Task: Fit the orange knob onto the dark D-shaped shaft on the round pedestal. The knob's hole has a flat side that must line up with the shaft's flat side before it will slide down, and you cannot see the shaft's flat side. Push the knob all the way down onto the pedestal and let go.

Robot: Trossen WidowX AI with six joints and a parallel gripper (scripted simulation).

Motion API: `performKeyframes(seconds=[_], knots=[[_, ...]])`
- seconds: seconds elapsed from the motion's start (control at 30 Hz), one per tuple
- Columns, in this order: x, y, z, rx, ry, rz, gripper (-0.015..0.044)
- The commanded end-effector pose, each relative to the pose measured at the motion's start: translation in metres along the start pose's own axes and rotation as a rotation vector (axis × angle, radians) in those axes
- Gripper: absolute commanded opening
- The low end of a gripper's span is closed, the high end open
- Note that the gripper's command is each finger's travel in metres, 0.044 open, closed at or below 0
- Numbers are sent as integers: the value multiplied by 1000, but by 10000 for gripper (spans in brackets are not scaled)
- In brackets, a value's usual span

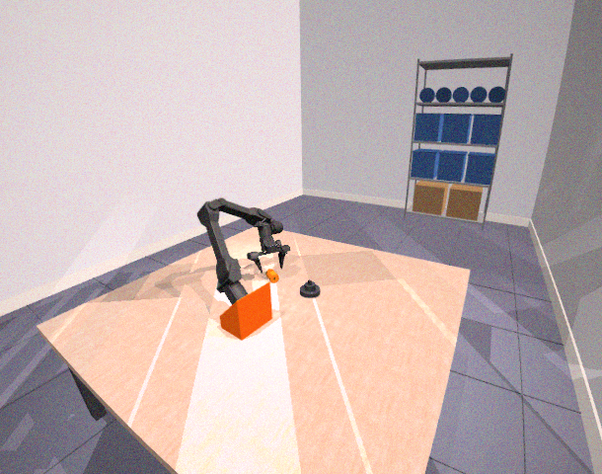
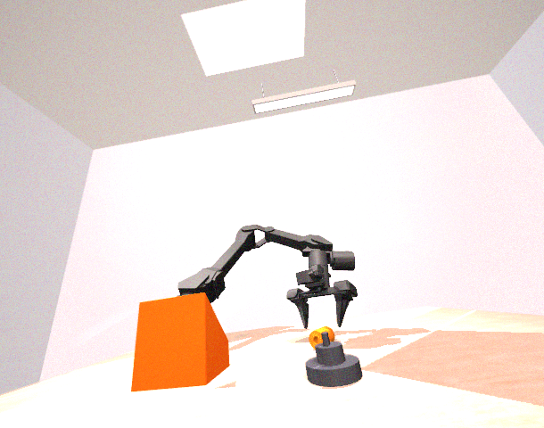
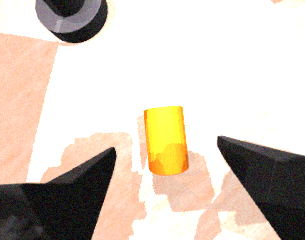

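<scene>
The orange knob point(image 1: 271, 276) point(image 2: 317, 333) point(image 3: 165, 122) lies on its side on the table, its holed end turned towards the pedestal. The hole's flat side cannot be made out. My gripper point(image 1: 271, 270) point(image 2: 323, 325) point(image 3: 165, 146) is open and empty, pointing down above the knob. In the wrist view the knob shows between the two fingers, its long side running roughly up the picture. The dark round pedestal point(image 1: 309, 292) point(image 2: 333, 374) point(image 3: 81, 33) stands upright a short way from the knob, and its thin shaft point(image 2: 325, 340) is bare.
A large orange block point(image 1: 255, 313) point(image 2: 170, 342) with a sloped side stands near the arm's base, to the left of the pedestal in the top and exterior views. The wooden table point(image 1: 372, 356) carries bright light patches and shadows. A shelf rack with blue bins point(image 1: 455, 165) stands far behind.
</scene>
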State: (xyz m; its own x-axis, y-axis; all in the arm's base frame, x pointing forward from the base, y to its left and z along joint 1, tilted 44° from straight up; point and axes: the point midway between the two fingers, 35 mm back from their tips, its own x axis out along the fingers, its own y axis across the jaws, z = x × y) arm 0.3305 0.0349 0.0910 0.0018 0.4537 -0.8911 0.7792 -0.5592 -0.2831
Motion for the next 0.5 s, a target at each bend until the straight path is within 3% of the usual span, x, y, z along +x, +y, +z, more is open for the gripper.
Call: performKeyframes(seconds=[0.0,0.47], knots=[[7,-1,-2,9,2,-7,440],[28,-2,-9,9,3,-8,440]])
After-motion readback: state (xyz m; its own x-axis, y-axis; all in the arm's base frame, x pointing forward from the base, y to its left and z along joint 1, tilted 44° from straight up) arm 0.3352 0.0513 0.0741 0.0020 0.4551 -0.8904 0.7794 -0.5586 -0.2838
